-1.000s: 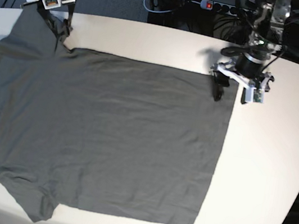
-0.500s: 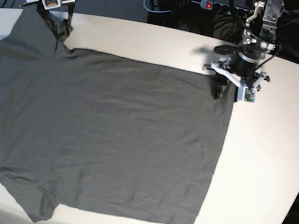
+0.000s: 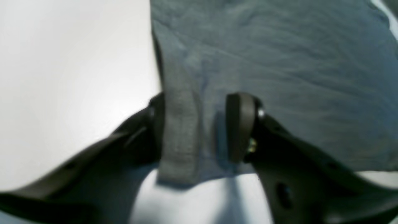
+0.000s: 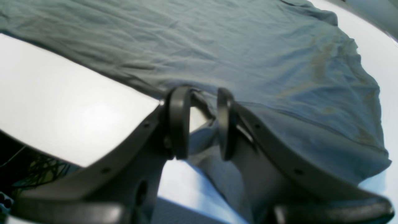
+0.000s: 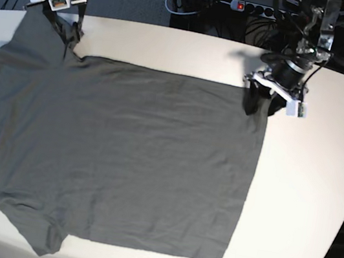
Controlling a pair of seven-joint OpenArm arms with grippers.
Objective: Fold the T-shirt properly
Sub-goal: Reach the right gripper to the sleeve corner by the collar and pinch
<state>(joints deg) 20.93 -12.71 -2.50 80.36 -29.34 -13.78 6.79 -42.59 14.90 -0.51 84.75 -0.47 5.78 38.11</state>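
T-shirt (image 5: 122, 154) lies spread flat on the tabletop (image 5: 313, 190), covering most of the base view's left and middle; bare tabletop runs along the far edge and the whole right side. Hem edge faces the view's right, sleeves toward the left, one at the far-left corner and one at the near-left. Left gripper (image 5: 259, 103) sits at the far-right corner of the T-shirt, with the hem corner between its fingers (image 3: 239, 127) (wrist view shows cloth in the gap). Right gripper (image 5: 73, 31) sits at the far-left corner, by the far sleeve, with a fold of cloth between its fingers (image 4: 178, 121). Cables and a power strip (image 5: 243, 7) lie behind the tabletop's far edge
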